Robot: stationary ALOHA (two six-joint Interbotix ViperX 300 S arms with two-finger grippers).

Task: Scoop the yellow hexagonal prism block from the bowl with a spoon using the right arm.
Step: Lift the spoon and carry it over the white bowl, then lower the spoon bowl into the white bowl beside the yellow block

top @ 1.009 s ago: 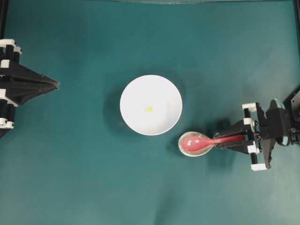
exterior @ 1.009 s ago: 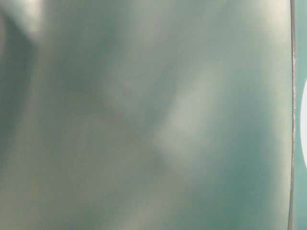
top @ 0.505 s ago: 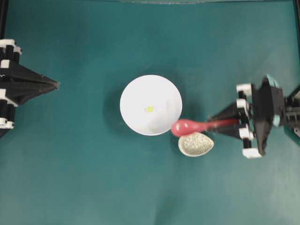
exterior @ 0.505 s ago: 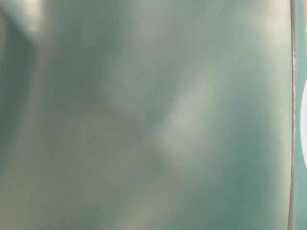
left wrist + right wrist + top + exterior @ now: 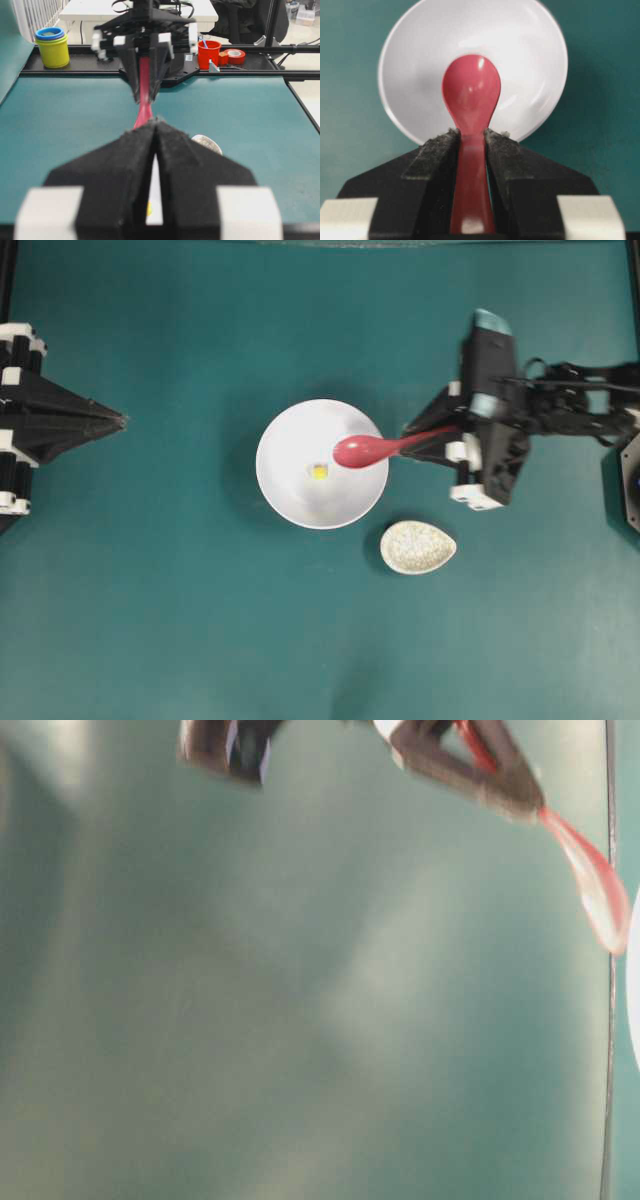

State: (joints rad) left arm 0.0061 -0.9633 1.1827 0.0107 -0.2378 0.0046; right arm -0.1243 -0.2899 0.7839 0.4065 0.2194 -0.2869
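The white bowl stands mid-table with the tiny yellow hexagonal prism block near its centre. My right gripper is shut on the handle of the pink-red spoon, whose scoop hangs over the bowl's right side, just up and right of the block. From the right wrist, the spoon sticks out between the jaws over the bowl and hides the block. The left gripper rests shut at the far left, pointing at the bowl; a sliver of the block shows through its jaws.
A speckled egg-shaped spoon rest lies bare, below and right of the bowl. Beyond the table's far end in the left wrist view stand a yellow and blue cup, a red cup and a tape roll.
The right gripper has lifted the spoon off the speckled rest and carried it up and left until its scoop is over the bowl. The left arm has not moved.
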